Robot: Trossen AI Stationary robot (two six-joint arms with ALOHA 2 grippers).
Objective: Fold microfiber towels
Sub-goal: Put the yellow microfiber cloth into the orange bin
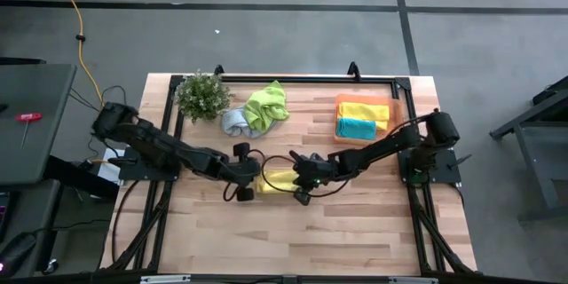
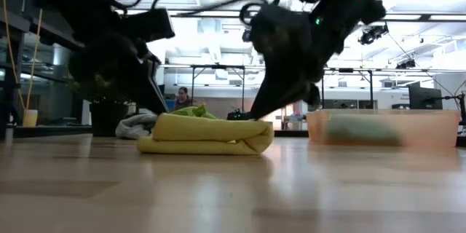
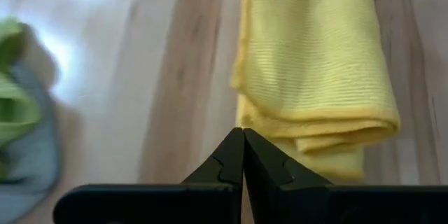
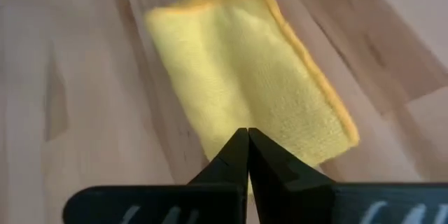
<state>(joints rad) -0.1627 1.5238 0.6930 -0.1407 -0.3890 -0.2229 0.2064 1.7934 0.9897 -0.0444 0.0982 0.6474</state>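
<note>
A: Where the two arms meet at mid-table, the folded yellow towel (image 1: 277,180) lies flat on the wooden table (image 1: 355,231), doubled into a thick little pad.

B: And the grippers?

A: The left gripper (image 3: 243,134) sits at one end of that towel with its fingers pressed together, nothing between them. The right gripper (image 4: 248,134) is at the other end, fingers likewise closed tight and empty, tips just at the cloth's edge.

B: The other towels?

A: A lime green towel (image 1: 268,105) lies crumpled at the far side, touching a pale grey-blue towel (image 1: 234,122) bunched beside it. A small plant (image 1: 202,95) stands just beside those. Farther right, the orange tray (image 1: 397,106) holds a second yellow towel (image 1: 364,110) and a teal towel (image 1: 356,129), both folded.
</note>
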